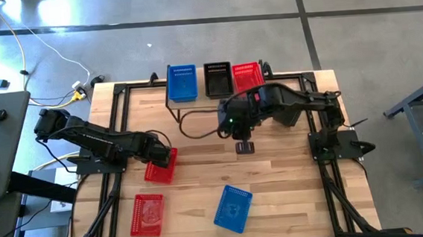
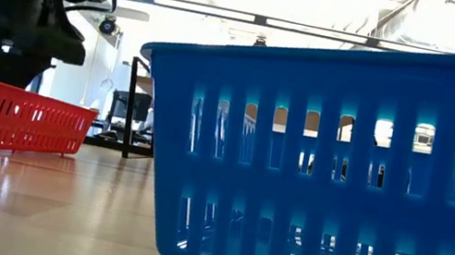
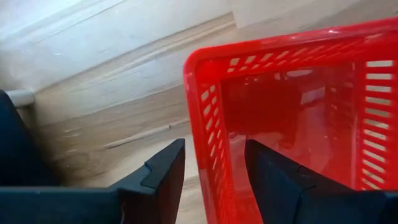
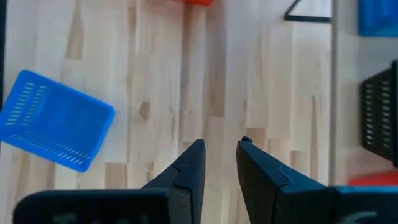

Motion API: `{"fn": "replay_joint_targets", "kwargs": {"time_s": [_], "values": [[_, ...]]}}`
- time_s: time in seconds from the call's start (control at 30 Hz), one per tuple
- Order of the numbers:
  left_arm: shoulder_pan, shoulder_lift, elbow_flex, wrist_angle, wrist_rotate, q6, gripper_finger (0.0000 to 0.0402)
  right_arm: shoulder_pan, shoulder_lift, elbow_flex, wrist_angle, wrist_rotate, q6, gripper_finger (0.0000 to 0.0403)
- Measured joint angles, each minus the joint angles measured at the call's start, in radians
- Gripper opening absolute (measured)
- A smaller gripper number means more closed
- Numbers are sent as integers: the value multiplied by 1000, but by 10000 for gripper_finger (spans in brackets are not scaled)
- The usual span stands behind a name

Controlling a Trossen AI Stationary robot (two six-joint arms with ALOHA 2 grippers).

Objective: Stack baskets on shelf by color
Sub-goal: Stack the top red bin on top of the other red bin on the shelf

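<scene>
Near edge: blue perforated plastic basket (image 1: 233, 208) and red perforated basket (image 1: 147, 215) on wooden tabletop (image 1: 291, 187). Mid-left: left gripper (image 3: 211, 180), fingers parted astride wall of second red basket (image 1: 160, 167). Centre: right gripper (image 4: 219, 163) empty, slightly parted. Far: light-wood shelf (image 1: 203, 98) carrying blue, black, red baskets.

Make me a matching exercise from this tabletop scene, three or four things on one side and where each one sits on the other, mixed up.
Things:
1. black basket
2. left gripper
3. right gripper
4. blue basket

Places:
A. lying loose at the table's near edge
B. straddling a red basket's wall
C. middle spot on the shelf
D. empty, above bare wood at the table's centre

Pairs: 1-C, 2-B, 3-D, 4-A
</scene>
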Motion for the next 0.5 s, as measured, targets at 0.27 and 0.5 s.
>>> {"fn": "replay_joint_targets", "kwargs": {"time_s": [0.27, 0.5], "values": [[0, 0, 0, 5, -30, -50, 85, 69, 0, 0, 11, 0, 5, 79], [1, -1, 1, 9, -56, -51, 7, 111, 0, 0, 26, 0, 74, 79]]}}
